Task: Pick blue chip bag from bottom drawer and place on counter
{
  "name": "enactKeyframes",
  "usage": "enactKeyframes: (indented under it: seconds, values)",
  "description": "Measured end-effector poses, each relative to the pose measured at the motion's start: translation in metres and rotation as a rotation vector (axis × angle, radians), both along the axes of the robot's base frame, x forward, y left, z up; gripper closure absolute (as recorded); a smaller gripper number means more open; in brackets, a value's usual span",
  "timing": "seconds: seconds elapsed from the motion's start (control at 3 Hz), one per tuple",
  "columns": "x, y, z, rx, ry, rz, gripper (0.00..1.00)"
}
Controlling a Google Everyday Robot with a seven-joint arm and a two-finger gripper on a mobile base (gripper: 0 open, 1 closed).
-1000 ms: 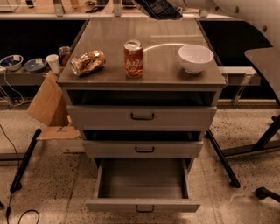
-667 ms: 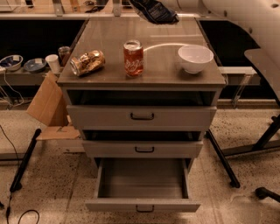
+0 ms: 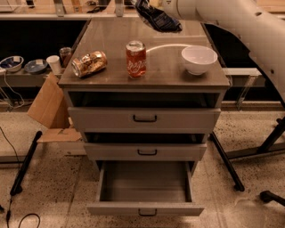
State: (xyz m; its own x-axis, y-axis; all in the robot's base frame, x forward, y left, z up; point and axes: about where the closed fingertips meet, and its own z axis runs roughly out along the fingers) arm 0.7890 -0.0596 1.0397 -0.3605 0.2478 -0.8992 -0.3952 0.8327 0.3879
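- From my remote station: the robot's white arm (image 3: 231, 20) reaches in from the upper right; its gripper (image 3: 156, 6) sits at the top edge of the view, above the far edge of the tabletop
- The jaws are pinching the small dark navy crinkly chip bag (image 3: 159, 18); the bag hangs tilted in the air over the back of the glossy grey-brown tabletop (image 3: 111, 44) and hides most of the jaws from me
- On the tabletop: a red soda can (image 3: 136, 59) stands upright near the middle; a gold soda can (image 3: 89, 63) lies on its side to its left; a white bowl (image 3: 199, 59) sits to the right, well apart from both
- Below, the lowest grey metal drawer (image 3: 144, 208) is pulled far out; the two grey drawers above it (image 3: 144, 118) are nearly closed
- A brown cardboard sheet (image 3: 46, 104) leans beside the cabinet's left side
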Motion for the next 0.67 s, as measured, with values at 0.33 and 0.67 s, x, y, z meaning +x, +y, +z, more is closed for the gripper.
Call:
enactKeyframes:
  seconds: [0.33,0.67]
  values:
    - [0.014,-0.005,-0.004,-0.005,0.003,-0.020,1.00]
    - [0.028,-0.002,-0.010,0.004,0.013,-0.006,1.00]
